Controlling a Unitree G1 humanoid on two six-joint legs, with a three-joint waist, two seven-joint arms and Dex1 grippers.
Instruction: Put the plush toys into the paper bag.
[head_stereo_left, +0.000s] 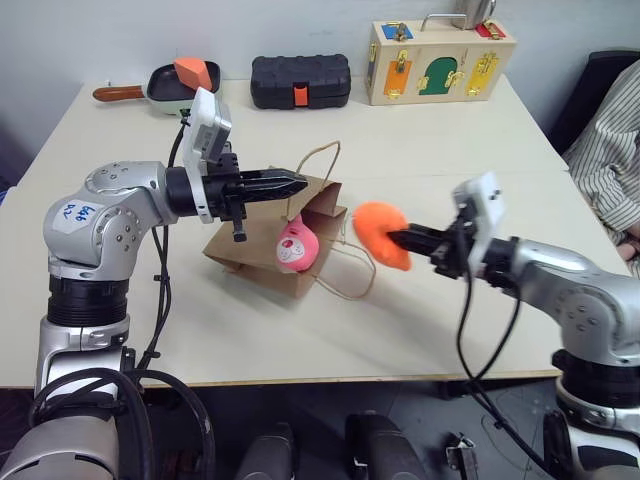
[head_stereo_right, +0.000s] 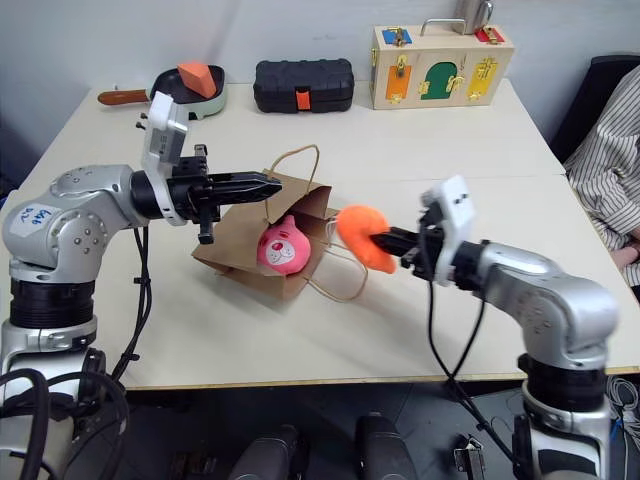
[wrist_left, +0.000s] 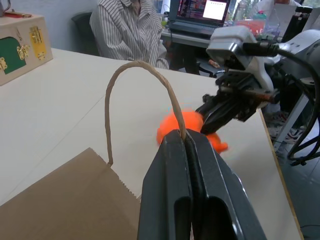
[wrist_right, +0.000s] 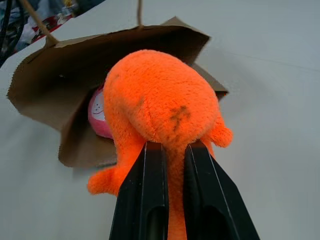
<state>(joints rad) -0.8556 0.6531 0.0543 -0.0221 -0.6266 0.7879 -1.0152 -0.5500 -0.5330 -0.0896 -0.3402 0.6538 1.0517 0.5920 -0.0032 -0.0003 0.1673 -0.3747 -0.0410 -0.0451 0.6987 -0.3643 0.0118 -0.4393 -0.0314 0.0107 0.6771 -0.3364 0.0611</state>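
Plush toys split up: the pink bear (head_stereo_right: 279, 247) sits in the paper bag's (head_stereo_right: 240, 240) mouth, which left fingers (head_stereo_left: 285, 182) hold open by pinching a handle (wrist_left: 142, 95), while right fingers (head_stereo_right: 392, 243) clamp the orange blob (head_stereo_right: 360, 235) at the bag's three o'clock, lined up for insertion.

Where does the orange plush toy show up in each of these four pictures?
Left eye view: orange plush toy, right of centre, in the right gripper.
Right eye view: just right of centre.
Left wrist view: behind the looped handle.
Right wrist view: centre, close up.
Shared landmark: the paper bag.
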